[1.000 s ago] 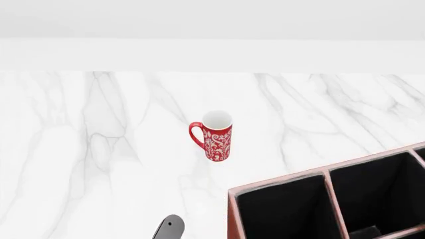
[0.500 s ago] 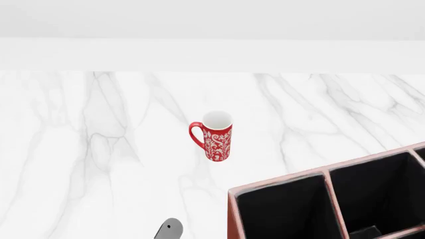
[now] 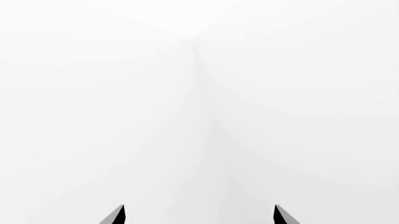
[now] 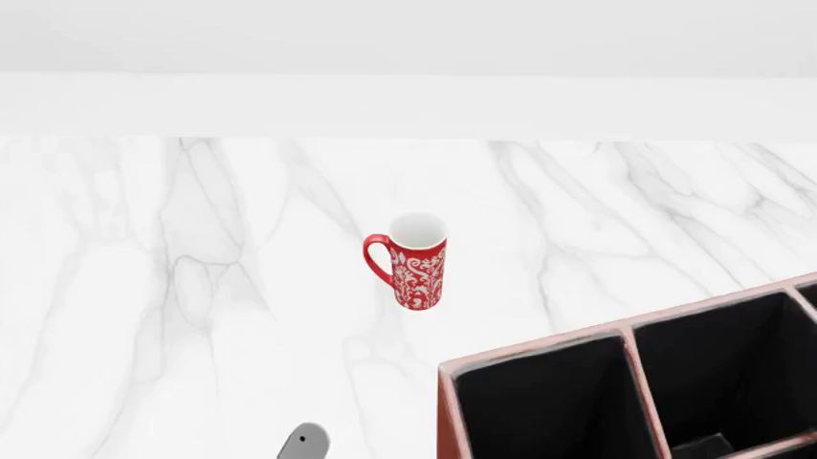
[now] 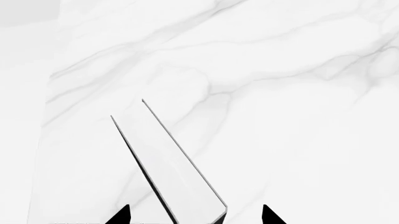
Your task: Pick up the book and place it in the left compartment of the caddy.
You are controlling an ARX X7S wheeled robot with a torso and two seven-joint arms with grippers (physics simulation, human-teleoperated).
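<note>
The book (image 5: pixel 169 168) shows in the right wrist view only, as a white page edge framed by thin black covers, on the marble table (image 5: pixel 293 116). Its near end lies between the fingertips of my right gripper (image 5: pixel 195 215), which is open with a gap on each side. My left gripper (image 3: pixel 198 215) is open and empty, facing bare white walls. The caddy (image 4: pixel 450 421), reddish-brown with a black interior, is at the head view's lower right. Three of its slots show, one only as a sliver, and I cannot tell which is the left compartment. The book is out of the head view.
A red patterned mug (image 4: pixel 419 268) stands upright mid-table, left of and beyond the caddy. A grey rounded arm part (image 4: pixel 304 442) pokes up at the head view's bottom edge, left of the caddy. A white wall runs along the table's far edge.
The grey arm part at the head view's bottom edge has sunk lower and shifted slightly left. The mug and caddy have not moved.
</note>
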